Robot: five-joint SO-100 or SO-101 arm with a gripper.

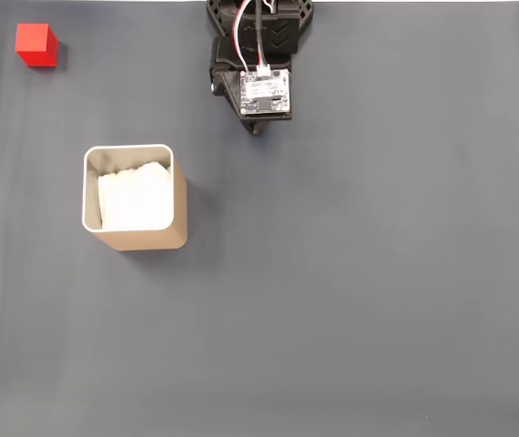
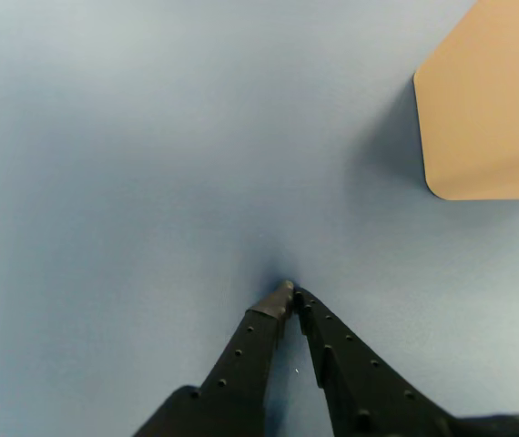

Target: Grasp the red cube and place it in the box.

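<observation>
Resting with my gripper (image 2: 291,293) clenched on nothing, tips together above the mat. Red cube (image 1: 36,45) sits far top-left in the fixed view, well apart from the box (image 1: 135,237). Grasp and placement both remain.

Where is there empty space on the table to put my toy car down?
In the fixed view, the whole right half of the grey table is bare, and so is the wide strip below the box. The top left is busier: the red cube in the corner, the box beneath it, and the arm's shut tool at top middle.
</observation>
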